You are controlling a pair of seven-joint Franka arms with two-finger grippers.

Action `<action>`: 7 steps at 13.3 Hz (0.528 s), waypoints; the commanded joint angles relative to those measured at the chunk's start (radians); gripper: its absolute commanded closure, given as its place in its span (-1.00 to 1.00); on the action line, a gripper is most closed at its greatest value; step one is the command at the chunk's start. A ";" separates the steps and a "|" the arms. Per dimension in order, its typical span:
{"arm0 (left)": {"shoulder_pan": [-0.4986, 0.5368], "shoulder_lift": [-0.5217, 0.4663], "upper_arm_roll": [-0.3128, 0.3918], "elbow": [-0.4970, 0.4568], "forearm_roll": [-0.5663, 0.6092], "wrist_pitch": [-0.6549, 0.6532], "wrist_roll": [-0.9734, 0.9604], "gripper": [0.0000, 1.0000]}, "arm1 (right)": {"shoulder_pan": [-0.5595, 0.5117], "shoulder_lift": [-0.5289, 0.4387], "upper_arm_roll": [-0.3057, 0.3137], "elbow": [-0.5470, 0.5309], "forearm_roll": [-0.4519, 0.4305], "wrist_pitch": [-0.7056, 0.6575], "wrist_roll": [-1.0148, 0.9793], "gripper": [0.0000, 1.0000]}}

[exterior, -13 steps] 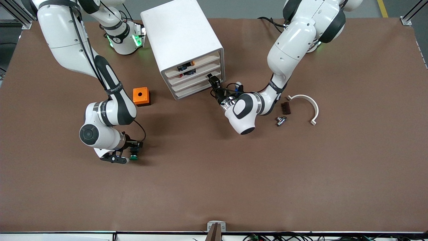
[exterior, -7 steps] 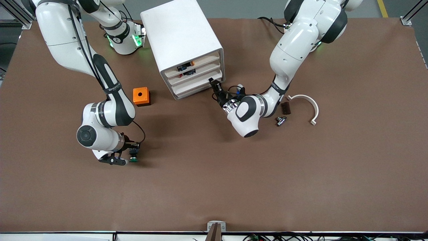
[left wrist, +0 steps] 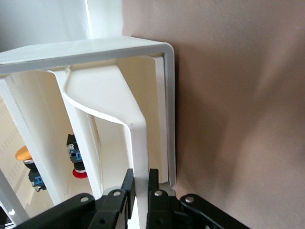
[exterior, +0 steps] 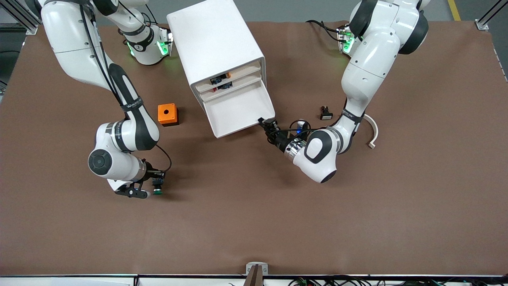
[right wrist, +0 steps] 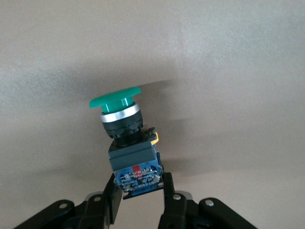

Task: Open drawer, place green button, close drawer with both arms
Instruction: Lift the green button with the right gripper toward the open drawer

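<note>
Button (right wrist: 125, 131), green-capped with a black-and-blue body, pinched in the right gripper (exterior: 155, 185) over bare table.
Left gripper (exterior: 266, 123) clamps the rim of the pulled-out drawer (exterior: 238, 111).

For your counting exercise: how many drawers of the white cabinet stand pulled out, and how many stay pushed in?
1 pulled out: the drawer, third down, its front edge held by the left gripper. 2 upper drawers stay in the cabinet. A fourth may be hidden beneath the open one.

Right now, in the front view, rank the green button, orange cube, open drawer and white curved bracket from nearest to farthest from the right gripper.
From the right gripper:
1. Button, held in its fingers.
2. Orange cube, beside the cabinet.
3. Drawer, pulled out, the left gripper at its front.
4. White curved bracket, toward the left arm's end.
</note>
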 commanded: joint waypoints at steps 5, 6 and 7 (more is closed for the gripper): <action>0.042 -0.026 -0.006 0.039 0.000 0.007 0.027 -0.99 | 0.002 -0.086 0.001 0.096 0.001 -0.299 0.182 1.00; 0.064 -0.036 -0.006 0.041 0.029 -0.004 0.027 -0.99 | 0.004 -0.108 0.003 0.096 -0.001 -0.327 0.222 1.00; 0.087 -0.041 -0.004 0.041 0.067 -0.019 0.027 -0.99 | 0.022 -0.126 0.003 0.095 0.001 -0.349 0.274 1.00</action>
